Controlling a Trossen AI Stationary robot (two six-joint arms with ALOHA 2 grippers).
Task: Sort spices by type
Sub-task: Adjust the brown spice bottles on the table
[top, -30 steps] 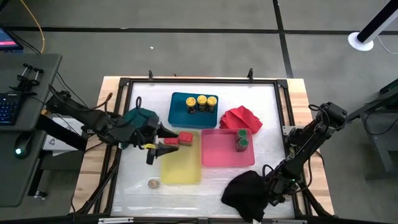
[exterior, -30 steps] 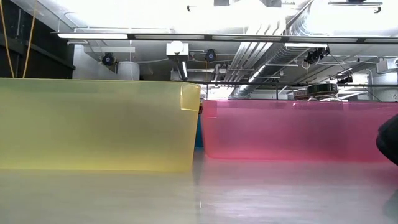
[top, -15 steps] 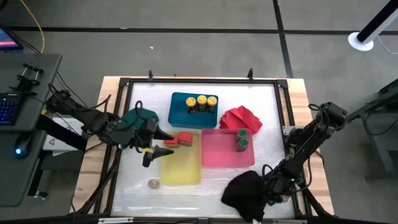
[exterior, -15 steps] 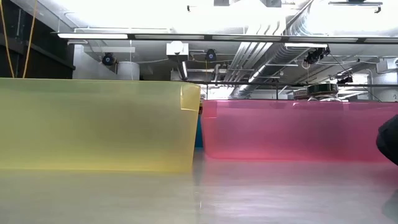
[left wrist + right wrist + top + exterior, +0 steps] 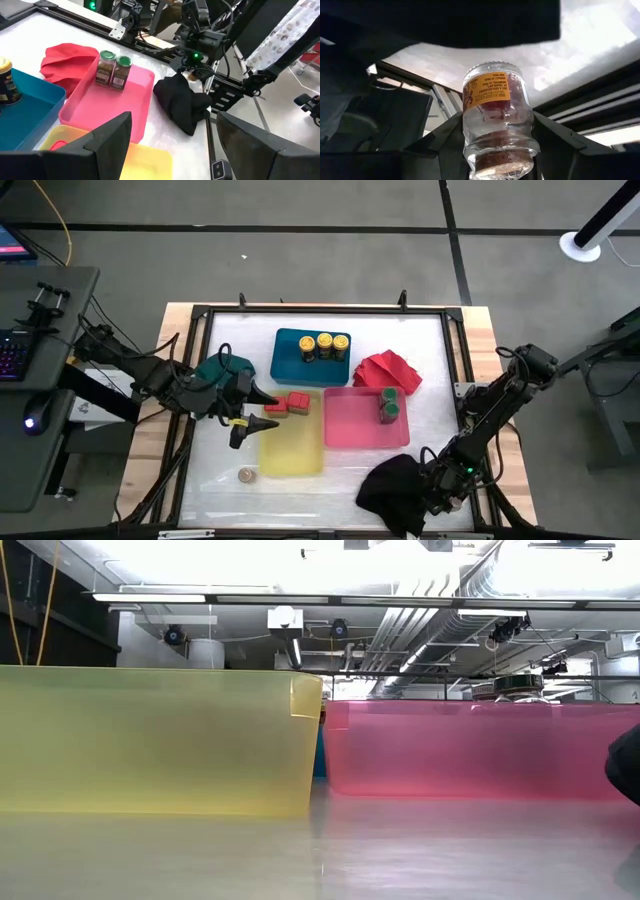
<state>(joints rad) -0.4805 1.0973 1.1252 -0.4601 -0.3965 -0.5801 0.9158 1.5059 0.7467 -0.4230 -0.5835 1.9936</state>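
Note:
My left gripper [image 5: 262,410] [image 5: 185,150] is open at the yellow tray's [image 5: 292,445] left far corner, its fingers pointing at two red-lidded spice jars [image 5: 287,404] standing in that tray. Three yellow-lidded jars [image 5: 324,344] stand in the blue tray [image 5: 285,365]. Two green-lidded jars [image 5: 388,406] [image 5: 113,69] stand in the pink tray [image 5: 350,425]. A silvery-lidded jar [image 5: 246,475] stands on the table near the yellow tray's near left corner. My right gripper [image 5: 432,488] [image 5: 497,145] sits at the table's near right, beside a black cloth [image 5: 393,485], shut on a glass spice jar [image 5: 497,110]. My right gripper holds a clear glass jar with an orange label [image 5: 487,92] between its two fingers [image 5: 451,142], one on each side of the jar's glass wall [image 5: 470,135]. The jar lies along the fingers. Its cork stopper shows. Black cloth hangs over it.
A red cloth [image 5: 388,370] lies right of the blue tray and a teal cloth [image 5: 222,370] lies under my left arm. The black cloth [image 5: 182,102] lies left of the near right corner. A black frame rail [image 5: 320,310] borders the table. The low view shows the yellow [image 5: 150,740] and pink [image 5: 480,750] tray walls.
My left gripper has drawn back a little toward the table's left edge, away from the red-lidded jars, and has stayed open. The jars have stayed where they were.

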